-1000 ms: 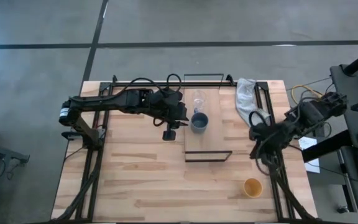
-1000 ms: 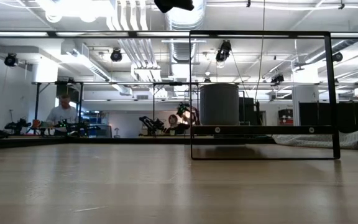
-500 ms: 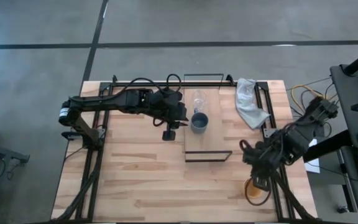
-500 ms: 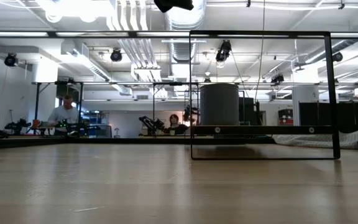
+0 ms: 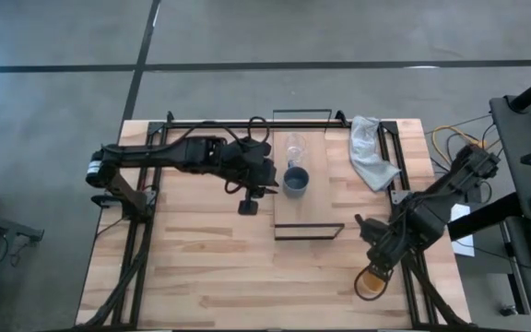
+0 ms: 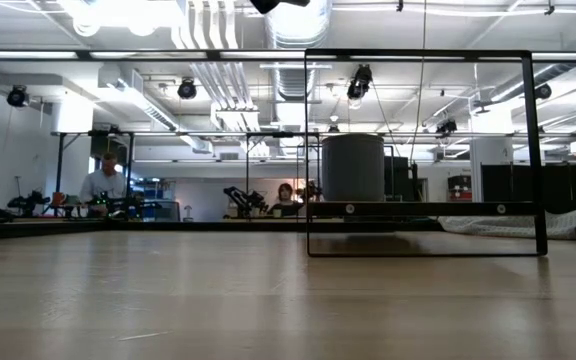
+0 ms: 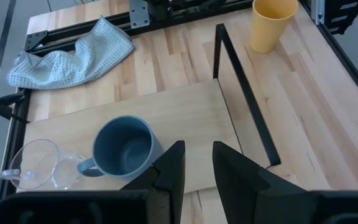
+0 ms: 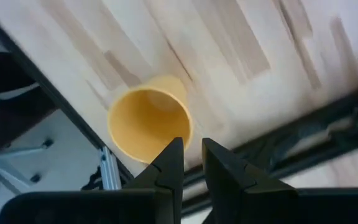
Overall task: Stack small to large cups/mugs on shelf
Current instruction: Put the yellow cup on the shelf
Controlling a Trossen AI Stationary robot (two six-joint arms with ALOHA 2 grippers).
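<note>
The blue-grey cup [image 5: 295, 180] stands upright on the light-wood shelf board [image 5: 313, 207], with the clear glass [image 5: 294, 148] just beyond it on the board's far part. Both also show in the left wrist view, the cup [image 7: 124, 148] and the glass [image 7: 39, 171]. My left gripper [image 5: 272, 182] hovers just left of the blue-grey cup, its fingers narrowly apart and empty. The yellow-orange cup [image 5: 368, 285] stands upright on the tabletop at the near right. My right gripper [image 5: 374, 266] is above it, fingers narrowly apart, with the cup's rim [image 8: 149, 124] just past the fingertips.
A white cloth [image 5: 369, 152] lies at the far right of the table. The shelf's black wire frames stand at its near [image 5: 309, 232] and far [image 5: 302, 113] ends. In the low view the blue-grey cup [image 6: 353, 168] shows on the board. People sit far behind the table.
My right gripper has swung from the table's right edge toward the near edge and come down over the yellow-orange cup. The cups have not moved.
</note>
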